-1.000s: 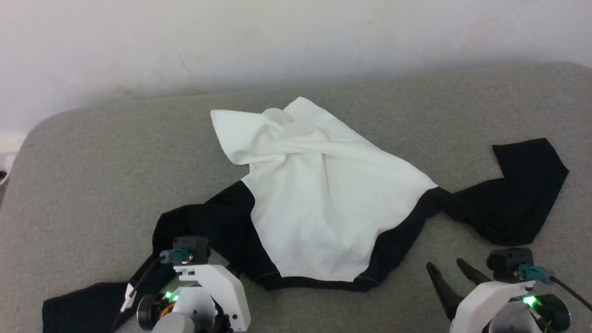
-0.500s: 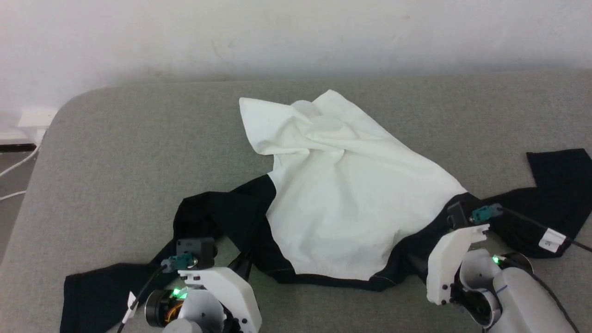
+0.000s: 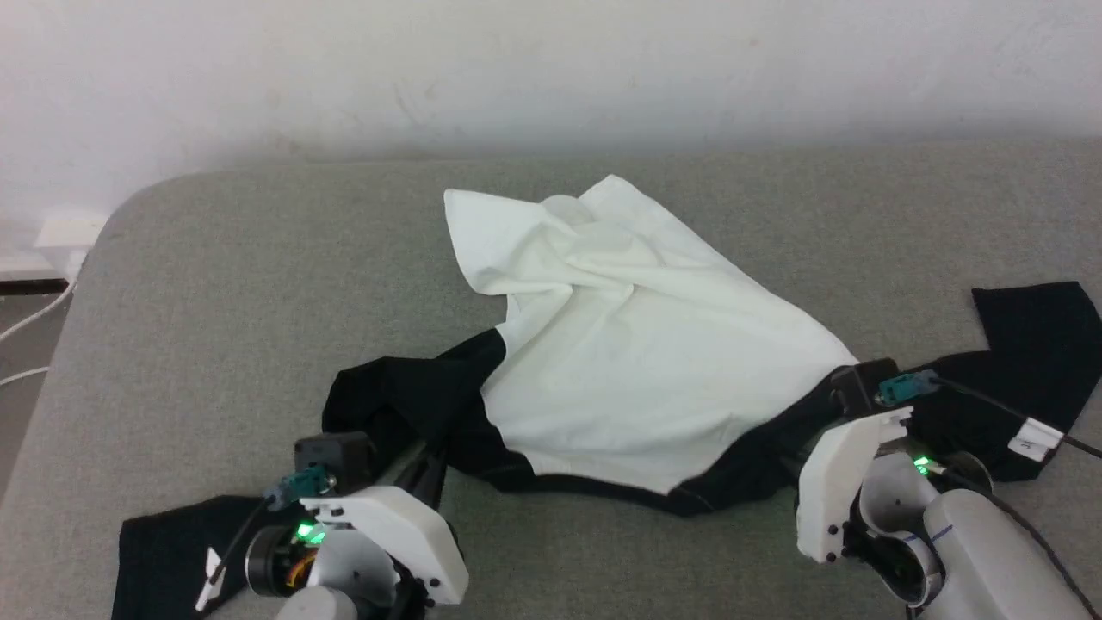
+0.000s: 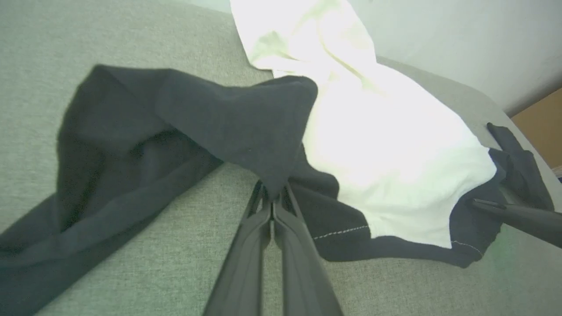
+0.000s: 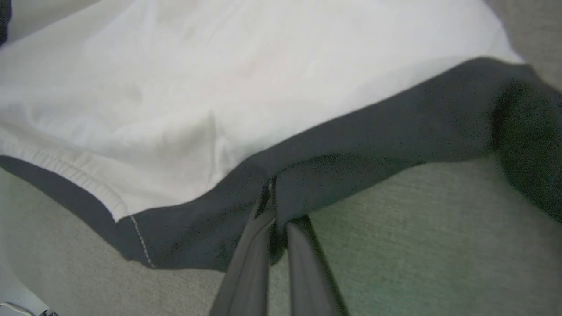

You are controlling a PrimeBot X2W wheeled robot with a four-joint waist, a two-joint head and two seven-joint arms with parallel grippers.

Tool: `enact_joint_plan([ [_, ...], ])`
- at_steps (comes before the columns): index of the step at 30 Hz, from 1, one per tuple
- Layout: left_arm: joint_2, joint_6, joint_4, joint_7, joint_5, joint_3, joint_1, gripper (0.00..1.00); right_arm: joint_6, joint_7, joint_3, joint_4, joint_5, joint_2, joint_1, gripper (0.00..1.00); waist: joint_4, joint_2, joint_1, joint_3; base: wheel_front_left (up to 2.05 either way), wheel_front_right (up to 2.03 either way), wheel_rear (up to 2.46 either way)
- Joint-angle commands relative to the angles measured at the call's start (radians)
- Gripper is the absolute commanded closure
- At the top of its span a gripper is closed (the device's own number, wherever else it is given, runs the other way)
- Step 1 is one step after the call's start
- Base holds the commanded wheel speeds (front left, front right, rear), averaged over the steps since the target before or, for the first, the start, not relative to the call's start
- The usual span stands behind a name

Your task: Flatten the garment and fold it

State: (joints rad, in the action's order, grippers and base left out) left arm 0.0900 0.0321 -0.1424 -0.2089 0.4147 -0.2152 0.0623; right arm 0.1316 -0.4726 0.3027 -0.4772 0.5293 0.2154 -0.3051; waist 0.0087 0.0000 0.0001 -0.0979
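one garment (image 3: pixel 637 344), two claws (image 4: pixel 273 199) (image 5: pixel 274 195), one grey surface (image 3: pixel 215 301)

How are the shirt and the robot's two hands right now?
garment, crumpled, not yet flat or folded, black sleeves sprawled out to both sides.
left gripper, shut, pinching the garment's black fabric.
right gripper, shut, pinching black fabric along the garment's near edge.
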Motion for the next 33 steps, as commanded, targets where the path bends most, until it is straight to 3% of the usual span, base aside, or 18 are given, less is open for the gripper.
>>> enact_joint_plan([
  [1, 0.015, 0.01, 0.03, 0.029, -0.007, 0.017, 0.006, 1.0, -0.001, 0.052, -0.004, 0.053, -0.018, 0.018, 0.017, 1.0, -0.01, 0.0, -0.0001, 0.024, 0.0, 0.0, 0.0],
  [5, 0.045, 0.014, 0.123, 0.084, -0.03, 0.043, 0.047, 1.0, -0.001, 0.134, -0.061, 0.219, -0.064, 0.048, 0.036, 1.0, -0.018, 0.0, -0.0001, 0.056, 0.0, 0.0, 0.0],
  [9, 0.083, 0.021, 0.243, 0.108, -0.06, 0.069, 0.116, 1.0, -0.001, 0.149, -0.134, 0.431, -0.12, 0.052, 0.049, 1.0, -0.023, 0.0, -0.0001, 0.077, 0.0, 0.0, 0.0],
  [15, 0.126, 0.018, 0.369, 0.087, -0.097, 0.084, 0.256, 1.0, -0.001, 0.107, -0.22, 0.677, -0.179, 0.041, -0.011, 1.0, -0.022, 0.0, -0.0001, 0.081, 0.0, 0.0, 0.0],
  [20, 0.159, 0.009, 0.383, 0.056, -0.113, 0.103, 0.457, 1.0, -0.001, 0.03, -0.263, 0.784, -0.193, 0.054, -0.172, 1.0, -0.02, 0.0, -0.0001, 0.049, 0.0, 0.0, 0.0],
  [26, 0.178, -0.024, 0.25, 0.039, -0.106, 0.109, 0.727, 1.0, -0.001, -0.038, -0.283, 0.719, -0.16, 0.105, -0.434, 1.0, -0.02, 0.0, -0.0001, -0.037, 0.0, 0.0, 0.0],
  [33, 0.197, -0.062, -0.05, 0.039, -0.131, 0.082, 1.005, 1.0, -0.001, -0.048, -0.181, 0.43, -0.113, 0.168, -0.752, 1.0, -0.041, 0.0, -0.0001, -0.177, 0.0, 0.0, 0.0],
])
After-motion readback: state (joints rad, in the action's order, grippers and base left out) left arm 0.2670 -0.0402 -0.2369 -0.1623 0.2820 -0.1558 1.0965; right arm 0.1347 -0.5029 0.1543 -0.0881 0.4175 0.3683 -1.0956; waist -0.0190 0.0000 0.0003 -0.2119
